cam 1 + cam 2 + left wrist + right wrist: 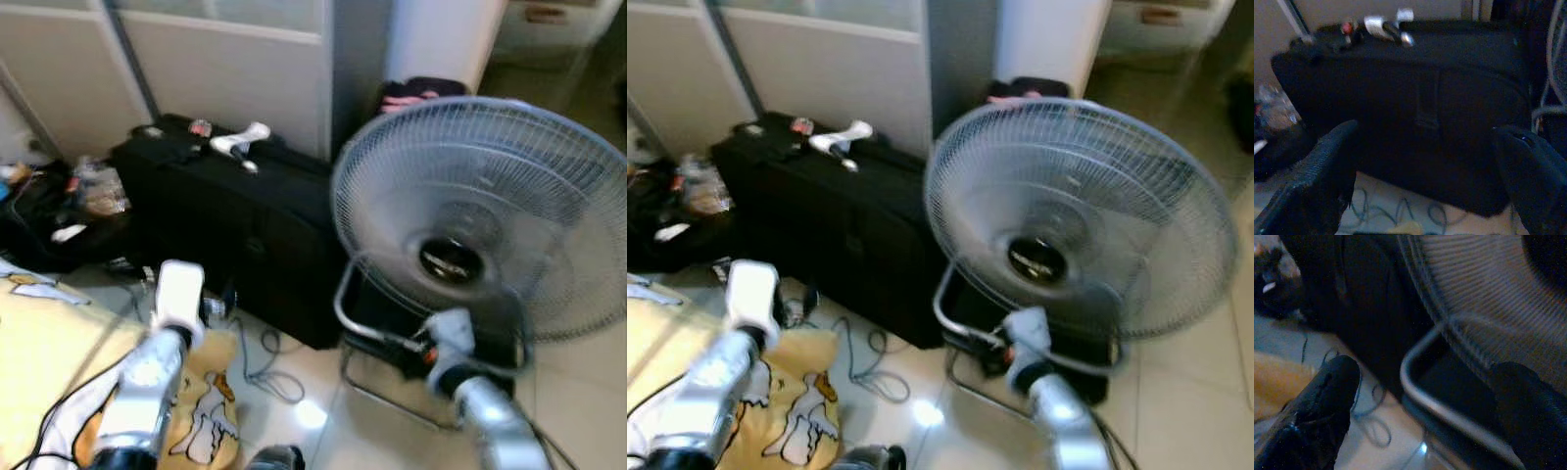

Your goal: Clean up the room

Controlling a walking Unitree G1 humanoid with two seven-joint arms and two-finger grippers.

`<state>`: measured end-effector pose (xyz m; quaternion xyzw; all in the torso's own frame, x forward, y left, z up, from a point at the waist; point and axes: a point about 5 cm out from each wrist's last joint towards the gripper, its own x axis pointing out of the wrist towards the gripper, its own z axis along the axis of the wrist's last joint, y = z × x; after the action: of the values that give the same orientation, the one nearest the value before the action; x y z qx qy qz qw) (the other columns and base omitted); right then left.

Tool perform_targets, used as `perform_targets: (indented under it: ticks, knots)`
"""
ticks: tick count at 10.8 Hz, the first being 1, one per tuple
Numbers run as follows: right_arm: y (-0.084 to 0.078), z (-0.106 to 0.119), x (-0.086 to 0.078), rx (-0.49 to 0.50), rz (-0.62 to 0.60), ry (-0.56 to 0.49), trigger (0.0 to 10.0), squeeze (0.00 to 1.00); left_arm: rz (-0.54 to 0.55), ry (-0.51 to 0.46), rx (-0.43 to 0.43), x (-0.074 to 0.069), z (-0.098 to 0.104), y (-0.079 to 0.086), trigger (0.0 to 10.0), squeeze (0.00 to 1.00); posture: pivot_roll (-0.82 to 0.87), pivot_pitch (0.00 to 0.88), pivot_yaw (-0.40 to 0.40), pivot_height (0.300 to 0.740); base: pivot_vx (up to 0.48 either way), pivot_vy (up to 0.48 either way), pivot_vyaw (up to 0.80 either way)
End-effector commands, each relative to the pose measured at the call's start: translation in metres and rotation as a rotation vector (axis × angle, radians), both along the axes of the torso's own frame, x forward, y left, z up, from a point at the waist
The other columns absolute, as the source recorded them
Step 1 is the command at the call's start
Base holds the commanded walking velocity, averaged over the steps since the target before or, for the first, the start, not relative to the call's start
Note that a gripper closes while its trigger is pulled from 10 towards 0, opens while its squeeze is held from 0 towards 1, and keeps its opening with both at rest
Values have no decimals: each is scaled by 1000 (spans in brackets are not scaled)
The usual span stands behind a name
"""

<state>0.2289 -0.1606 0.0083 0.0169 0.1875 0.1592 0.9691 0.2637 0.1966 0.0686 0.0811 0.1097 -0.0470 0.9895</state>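
Left eye view pictures are a little blurred, but a messy floor can be seen. Far to the left, a dark bag (44, 220) with small clutter is found by the wall. A yellow blanket (59, 362) with cartoon prints is spread low on the left, and the left gripper (1425, 176) is held above its edge; its two fingers are kept wide apart with nothing between them. Just past it, a loose cable (260, 362) is curled on the tiles. A long black case (245, 220) is set against the wall, with a white tool (238, 144) laid on top. On the right, a big grey fan (490, 215) is stood on a metal tube frame (1425, 391), near the case. The right gripper (1425, 411) is held just by that frame, fingers spread apart, with the tube beyond their tips. The fan looks wide, round and top-heavy, with a thin wire cage. It could be tipped over if the frame is pulled low down, and the cable could be snagged and dragged along.
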Motion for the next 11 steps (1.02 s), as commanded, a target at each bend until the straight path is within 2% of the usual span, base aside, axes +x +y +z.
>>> perform_targets:
  ticks: [1, 2, 3, 4, 5, 6, 8, 9, 10, 11]
  knots:
    - [5, -3, -5, -5, -10, 27, 10000, 1000, 1, 25, 3, -5, 1, -2, 10000, 0, 54, 0, 87, 740, 0, 0, 800]
    - [6, 1, -6, -9, -17, 17, 10000, 1000, 11, 5, -14, -8, 12, -7, 10000, 0, 54, 0, 90, 740, 0, 0, 800]
    - [10, 20, -7, 22, 0, -15, 10000, 1000, 12, -38, -11, -11, 32, -14, 10000, 0, 56, 0, 84, 740, 0, 0, 800]
    - [12, 24, -9, 27, 17, -13, 10000, 1000, 14, -33, -5, -13, 35, -14, 10000, 0, 56, 0, 84, 740, 0, 0, 800]
    - [14, 29, -10, 27, 22, -17, 10000, 1000, 30, -8, -7, -17, 36, -13, 10000, 0, 62, 0, 78, 740, 0, 0, 800]
    - [14, 35, -9, 21, -1, -46, 10000, 1000, 65, 50, -18, -26, 26, -8, 10000, 0, 60, 0, 73, 740, 0, 0, 800]
    - [19, 42, -11, -1, 41, -50, 10000, 1000, 54, 163, -49, -42, 8, -12, 10000, 0, 56, 0, 59, 740, 0, 0, 800]
    - [19, 45, -11, -12, 29, -52, 10000, 1000, 48, 149, -54, -42, 10, -17, 10000, 0, 63, 0, 41, 740, 0, 0, 800]
    - [10, 51, -9, -33, -44, -72, 10000, 1000, 79, 95, -60, -37, 19, -18, 10000, 0, 69, 0, 33, 740, 0, 0, 800]
    - [-2, 57, -7, -65, -160, -92, 10000, 1000, 108, 40, -30, -33, 27, -16, 10000, 0, 64, 0, 26, 740, 0, 0, 800]
